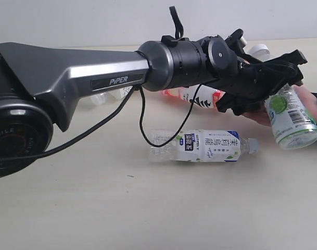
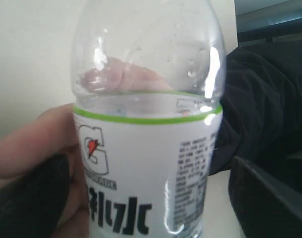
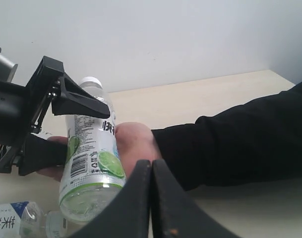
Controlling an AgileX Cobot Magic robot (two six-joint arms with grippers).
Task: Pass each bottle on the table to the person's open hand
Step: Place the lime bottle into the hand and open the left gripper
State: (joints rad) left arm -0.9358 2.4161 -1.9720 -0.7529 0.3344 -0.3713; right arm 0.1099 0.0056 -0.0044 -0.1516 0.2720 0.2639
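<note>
My left gripper (image 3: 85, 130) is open around the lime bottle (image 1: 292, 119), which a person's hand is holding tilted off the worktop (image 1: 96, 208); my right gripper (image 3: 151, 171) is closed and empty. I judge the risk to lie in the release: the person's fingers are wrapped around the bottle, so their letting go too soon could drop it onto the blue-label bottle (image 1: 202, 146) lying below. The slack cable (image 1: 141, 119) hanging near that bottle could also drag it when I pull back.

L pincer (image 1: 275, 89) open, R pincer (image 3: 151, 171) closed
</note>
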